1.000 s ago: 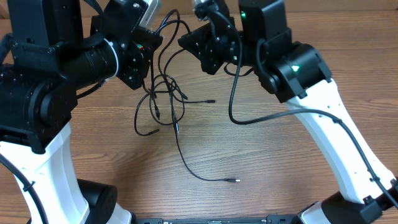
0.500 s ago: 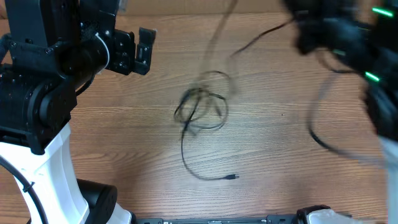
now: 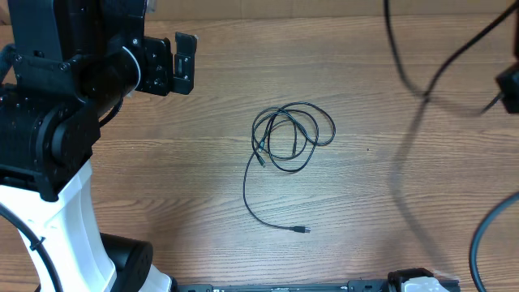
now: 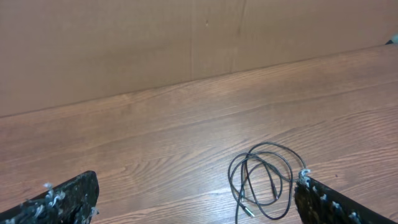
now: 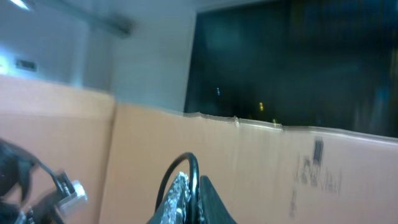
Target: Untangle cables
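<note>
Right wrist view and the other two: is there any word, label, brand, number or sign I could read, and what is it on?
Cardboard panel, right wrist view: a few dark printed marks, too blurred to read.
Overhead and left wrist views: no writing shows on the table, the cable or the left arm.
Nothing can be quoted as readable text.

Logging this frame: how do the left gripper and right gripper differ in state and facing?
The left gripper is open wide and empty; the right gripper has its fingers nearly together, with a thin black cord arching up from them. The left gripper faces down at the table and the looped cable on it; the right gripper faces a cardboard wall instead. Neither touches the looped cable.
</note>
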You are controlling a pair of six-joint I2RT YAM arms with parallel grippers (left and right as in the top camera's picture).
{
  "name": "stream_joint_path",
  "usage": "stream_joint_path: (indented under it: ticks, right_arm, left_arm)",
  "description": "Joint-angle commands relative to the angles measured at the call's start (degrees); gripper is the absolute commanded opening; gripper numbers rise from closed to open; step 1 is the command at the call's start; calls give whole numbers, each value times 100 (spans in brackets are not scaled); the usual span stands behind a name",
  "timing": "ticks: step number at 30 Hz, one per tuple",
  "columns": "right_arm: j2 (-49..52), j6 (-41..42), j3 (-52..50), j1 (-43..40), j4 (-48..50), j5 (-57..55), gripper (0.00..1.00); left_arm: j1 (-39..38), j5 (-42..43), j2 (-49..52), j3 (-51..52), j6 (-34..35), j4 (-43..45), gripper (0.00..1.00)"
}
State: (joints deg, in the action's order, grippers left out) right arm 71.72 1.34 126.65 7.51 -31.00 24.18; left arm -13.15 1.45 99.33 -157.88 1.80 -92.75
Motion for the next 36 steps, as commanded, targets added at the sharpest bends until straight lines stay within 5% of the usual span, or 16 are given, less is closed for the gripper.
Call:
stream_joint_path:
  ticks: [1, 11, 17, 23, 29, 36]
  right_arm:
    - [358, -538, -26, -129, -439, -315, 4]
    - [1471, -1394, -26, -498, -693, -2015, 4]
    - [2216, -2291, -26, -863, 313, -3084, 4]
    - [3152, -2594, -26, -2227, 1694, -2699, 4]
    - [4129, -2463, -26, -3364, 3012, -2527, 4]
    - [5493, -1266, -26, -4546, 3213, -2199, 4]
  left_arm:
    - [0, 227, 0, -85, 122, -48, 100]
    - [0, 162, -2, -83, 92, -404, 100]
    - [0, 151, -13, -85, 98, -404, 100]
    - [0, 177, 0, -85, 122, -404, 100]
    - [0, 142, 0, -74, -48, -404, 100]
    - [0, 59, 0, -74, -505, -404, 100]
